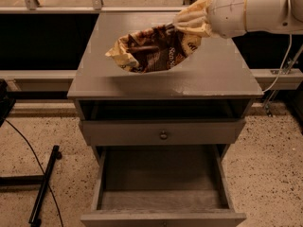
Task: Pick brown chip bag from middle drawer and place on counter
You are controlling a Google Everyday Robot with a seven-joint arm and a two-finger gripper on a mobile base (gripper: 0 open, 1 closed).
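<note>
My gripper (185,23) is at the upper right, over the back of the counter (215,74). It is shut on the right end of the brown chip bag (151,50). The crumpled bag hangs out to the left of the fingers, just above the counter's middle, and casts a shadow on the top. Whether its lower edge touches the counter I cannot tell. The middle drawer (163,181) is pulled out at the bottom of the view, and its bare floor shows nothing inside.
A shut drawer front with a small round knob (163,135) sits below the counter, under an open dark gap. A black stand and cable (42,186) lie on the speckled floor to the left. A white cable (280,72) hangs at the right.
</note>
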